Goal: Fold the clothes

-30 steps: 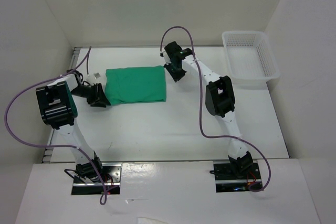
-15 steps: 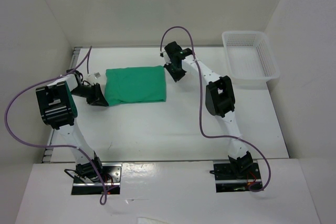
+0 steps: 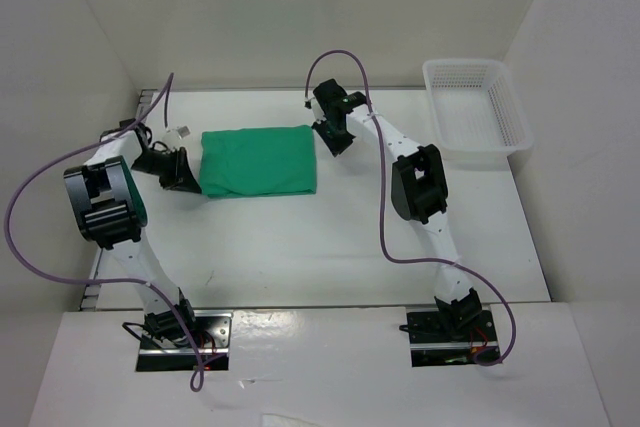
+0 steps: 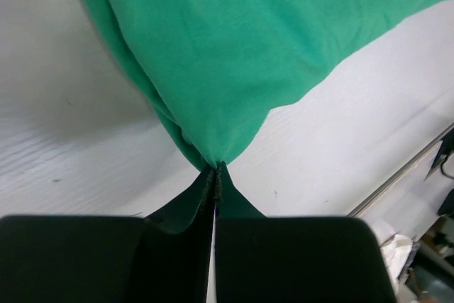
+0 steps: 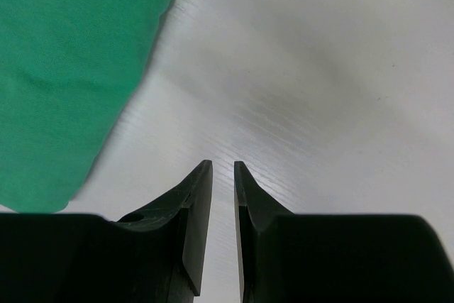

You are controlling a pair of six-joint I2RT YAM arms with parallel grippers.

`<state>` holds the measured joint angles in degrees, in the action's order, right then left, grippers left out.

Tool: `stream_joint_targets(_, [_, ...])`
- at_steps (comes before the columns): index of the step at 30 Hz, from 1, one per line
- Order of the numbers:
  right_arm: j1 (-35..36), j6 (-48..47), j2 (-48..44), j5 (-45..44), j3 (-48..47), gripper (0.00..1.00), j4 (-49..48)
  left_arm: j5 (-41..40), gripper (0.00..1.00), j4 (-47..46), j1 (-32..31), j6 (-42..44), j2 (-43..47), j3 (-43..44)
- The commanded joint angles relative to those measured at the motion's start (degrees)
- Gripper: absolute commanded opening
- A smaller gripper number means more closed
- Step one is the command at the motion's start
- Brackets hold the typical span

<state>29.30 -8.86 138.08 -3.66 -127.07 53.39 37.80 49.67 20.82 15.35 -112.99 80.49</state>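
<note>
The clothes (image 3: 260, 160) are one green T-shirt folded into a flat rectangle at the back middle of the table. My left gripper (image 3: 188, 181) is at the shirt's left edge. The left wrist view shows my left gripper (image 4: 215, 169) shut, with the green fabric (image 4: 248, 47) drawn to a point between the tips. My right gripper (image 3: 336, 144) hovers just off the shirt's back right corner. In the right wrist view my right gripper (image 5: 223, 165) is narrowly open over bare table, and the shirt (image 5: 64, 69) lies to its left.
A white mesh basket (image 3: 475, 107) stands at the back right corner. White walls enclose the table on three sides. A metal rail (image 4: 404, 172) runs along the table's left edge near my left gripper.
My left gripper has closed onto the shirt's left edge, and its arm has shifted slightly left and back. The right arm has not moved.
</note>
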Motion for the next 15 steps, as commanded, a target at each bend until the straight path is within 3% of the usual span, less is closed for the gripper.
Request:
stream_joint_targets(1, [-0.3,-0.4,-3.5,0.0,-1.5,0.27,-0.4,0.1,0.02,5.9,1.0,5.7,-0.5,4.6])
stream_joint_targets(11, [-0.3,-0.4,-3.0,0.5,-1.5,0.27,-0.4,-3.7,0.03,12.2,1.0,12.1,-4.3,9.2])
stream_joint_targets(15, [-0.3,-0.4,-3.0,0.5,-1.5,0.27,-0.4,-3.2,0.10,14.7,1.0,13.8,-6.1,8.6])
